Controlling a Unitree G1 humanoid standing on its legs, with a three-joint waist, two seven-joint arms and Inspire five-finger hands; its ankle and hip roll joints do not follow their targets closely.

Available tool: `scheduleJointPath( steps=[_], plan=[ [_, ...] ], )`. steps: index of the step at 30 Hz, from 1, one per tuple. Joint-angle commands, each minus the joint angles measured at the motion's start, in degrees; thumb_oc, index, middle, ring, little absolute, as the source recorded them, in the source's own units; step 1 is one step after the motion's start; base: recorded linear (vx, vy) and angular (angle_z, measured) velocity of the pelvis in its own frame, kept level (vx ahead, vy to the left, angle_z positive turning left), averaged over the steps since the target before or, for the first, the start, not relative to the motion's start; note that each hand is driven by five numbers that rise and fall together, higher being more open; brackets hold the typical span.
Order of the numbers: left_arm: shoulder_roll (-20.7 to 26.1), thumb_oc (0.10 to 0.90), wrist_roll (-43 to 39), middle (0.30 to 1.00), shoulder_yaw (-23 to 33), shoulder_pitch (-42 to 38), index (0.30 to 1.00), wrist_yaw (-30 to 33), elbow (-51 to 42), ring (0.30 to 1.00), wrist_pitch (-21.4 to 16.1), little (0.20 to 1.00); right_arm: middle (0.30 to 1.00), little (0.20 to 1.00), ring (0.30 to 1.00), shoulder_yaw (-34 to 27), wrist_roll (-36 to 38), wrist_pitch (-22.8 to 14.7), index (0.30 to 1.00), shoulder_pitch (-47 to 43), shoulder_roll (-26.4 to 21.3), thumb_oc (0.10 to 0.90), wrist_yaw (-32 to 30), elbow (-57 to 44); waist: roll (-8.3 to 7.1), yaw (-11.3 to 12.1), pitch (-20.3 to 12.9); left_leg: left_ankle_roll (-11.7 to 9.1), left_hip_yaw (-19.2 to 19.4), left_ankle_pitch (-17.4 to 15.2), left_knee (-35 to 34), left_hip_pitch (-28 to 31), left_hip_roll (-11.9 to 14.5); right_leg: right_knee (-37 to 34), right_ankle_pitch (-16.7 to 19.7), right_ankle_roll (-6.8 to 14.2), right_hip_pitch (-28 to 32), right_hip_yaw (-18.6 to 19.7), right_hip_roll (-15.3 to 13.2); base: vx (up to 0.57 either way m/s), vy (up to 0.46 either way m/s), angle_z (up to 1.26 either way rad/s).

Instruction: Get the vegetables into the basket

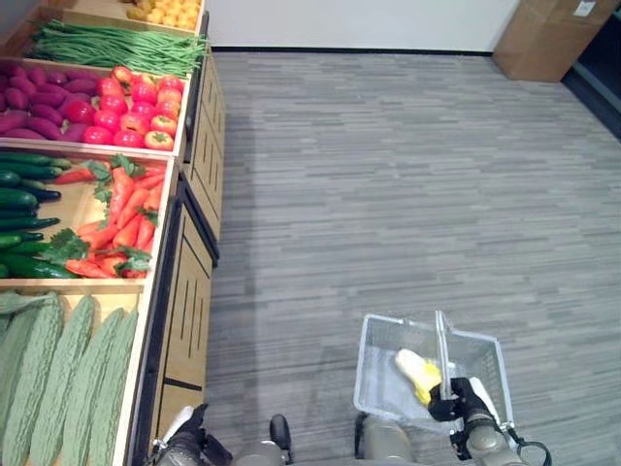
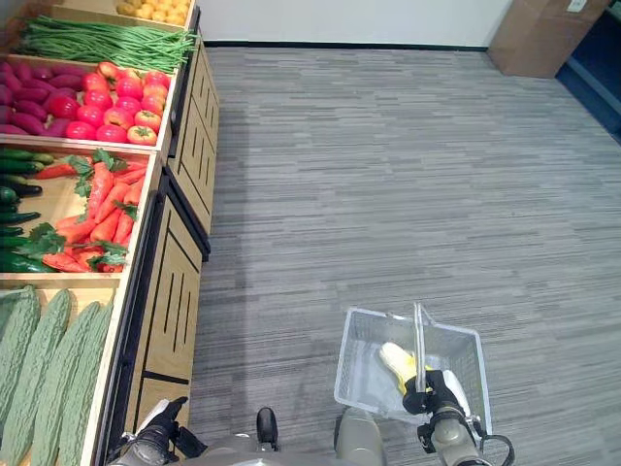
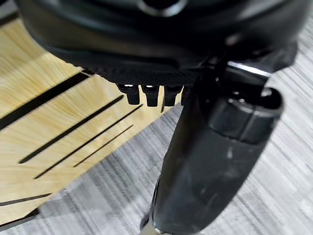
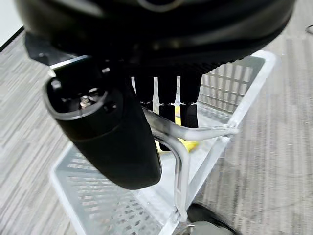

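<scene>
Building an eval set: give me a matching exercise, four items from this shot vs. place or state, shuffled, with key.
Column A:
1. light grey plastic basket
2. orange carrots
3. yellow vegetable
4. left hand

Column B:
a. lying inside the basket
b. low beside the wooden stand, holding nothing
c. handle gripped by the right hand
d. in a stand bin next to dark green cucumbers

Pairs: 1-c, 2-d, 3-a, 4-b
</scene>
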Motion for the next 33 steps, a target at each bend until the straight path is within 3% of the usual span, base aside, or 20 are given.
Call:
scheduleJointPath(
  steps=[1,6,12,13,25,33],
  plan=[
    [1.1,0.9,1.69,1.0,2.79,-1.09,1.0,1.04,-0.18,1.0,-0.54,1.0,0.3,0.3,0.3,1.36,-0.84,-2.19,0.3,-0.65,-6.04,0.4,-1.98,-3.25,-0.19,-0.92,3.32,-5.08,-2.84,-4.92,5.09,2.88,-0.08,-8.7,11.57,0.78,2.06,1.06,1.24,0.22,-0.066,0.25],
    [0.4,0.9,1.38,1.0,3.22,-1.04,1.0,0.89,0.02,1.0,-0.71,1.0,0.3,0.3,0.3,1.77,-1.57,-1.94,0.3,0.4,-6.32,0.4,-1.58,-5.04,-0.31,-2.59,3.19,-5.55,-5.11,-7.44,6.81,5.93,-1.07,-11.31,14.85,1.3,0.03,3.09,2.09,0.21,-0.089,0.35],
    [-0.53,0.9,1.61,1.0,3.11,0.06,1.0,0.78,-0.09,1.0,-0.35,1.0,0.3,0.3,0.3,2.12,-1.8,-1.98,0.3,1.34,-7.18,0.4,-0.85,-5.02,0.36,-2.08,1.73,-6.82,-6.54,-8.91,10.3,7.25,-0.23,-10.3,13.84,-0.48,2.55,1.0,3.28,0.17,-0.16,0.29],
    [-0.92,0.9,0.79,1.0,3.2,0.05,1.0,0.81,-0.07,1.0,-0.36,1.0,0.3,0.3,0.3,1.72,-1.6,-2.02,0.3,1.68,-8.26,0.4,-0.8,-5.97,1.07,-1.95,1.43,-7.96,-7.26,-8.28,11.17,7.58,1.21,-7.26,11.29,-1.68,2.51,-0.51,4.31,0.14,-0.181,0.27],
    [-2.39,0.9,1.08,1.0,0.82,-0.82,1.0,0.84,-0.17,1.0,0.01,1.0,0.3,0.3,0.3,1.42,-2.25,-2.01,0.3,2.96,-8.94,0.4,-0.67,-5.67,2.61,-2.66,-0.06,-9.55,-8.74,-5.58,7.39,9.3,3.76,-4.57,8.08,-3.05,1.3,-2.92,4.98,0.08,-0.092,0.2],
    [-1.51,0.9,1.82,1.0,0.15,-1.89,1.0,1.53,-0.49,1.0,0.22,1.0,0.3,0.3,0.3,1.91,-2.9,-2.34,0.3,3.86,-10.08,0.4,-0.53,-6.79,3.24,-3.26,-0.01,-11.95,-10.0,-0.55,9.88,7.79,6.73,-2.94,4.3,-5.46,1.49,-3.44,7.05,0.06,-0.119,0.06]
  ],
)
